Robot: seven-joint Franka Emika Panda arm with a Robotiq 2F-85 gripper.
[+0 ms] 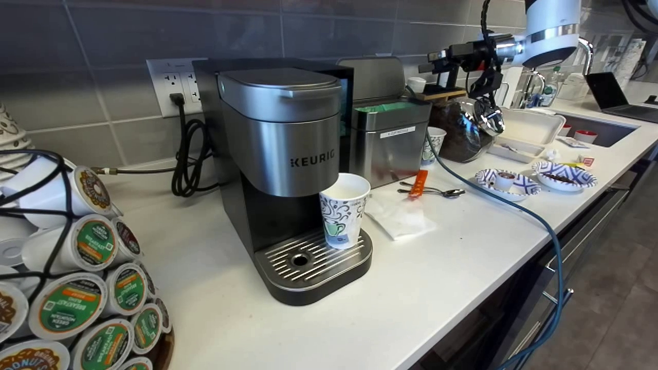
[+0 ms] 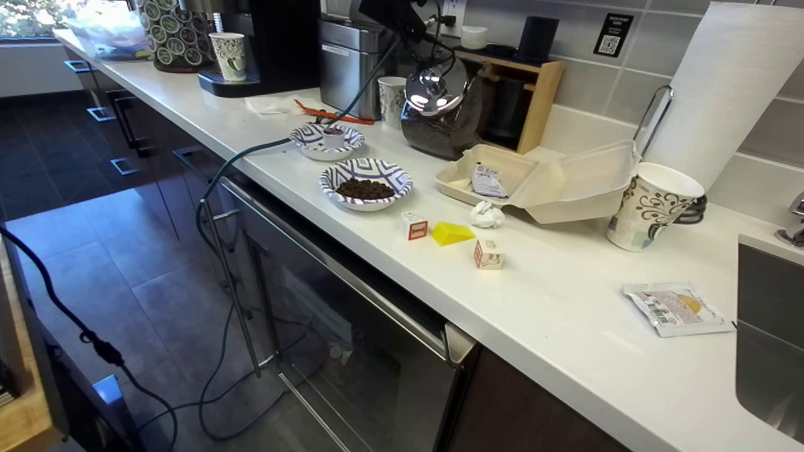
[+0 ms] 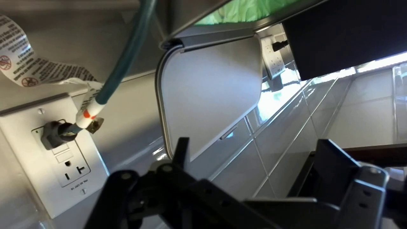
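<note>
1. Bin (image 1: 393, 149): boxy brushed metal, white label strip (image 1: 397, 132) on its front, upright; ahead of the jaws and lower.
2. Lid (image 3: 210, 89): hinged to the bin, open, standing up, flat light-grey inner face showing; ahead of the spread jaws, near, not touching.
3. Liner (image 3: 244, 11): green, crinkled, seen in the bin mouth; ahead of the jaws, lower than they are.
4. Jar (image 2: 443, 135): glassy, rounded, dark contents, shiny metal cap (image 2: 433, 91) on a slant; below the jaws, apart.

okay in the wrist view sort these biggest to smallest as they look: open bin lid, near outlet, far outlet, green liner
1. Bin lid and near outlet: too alike to rank
2. Green liner: visible part only
3. Far outlet, which sits farther back
</note>
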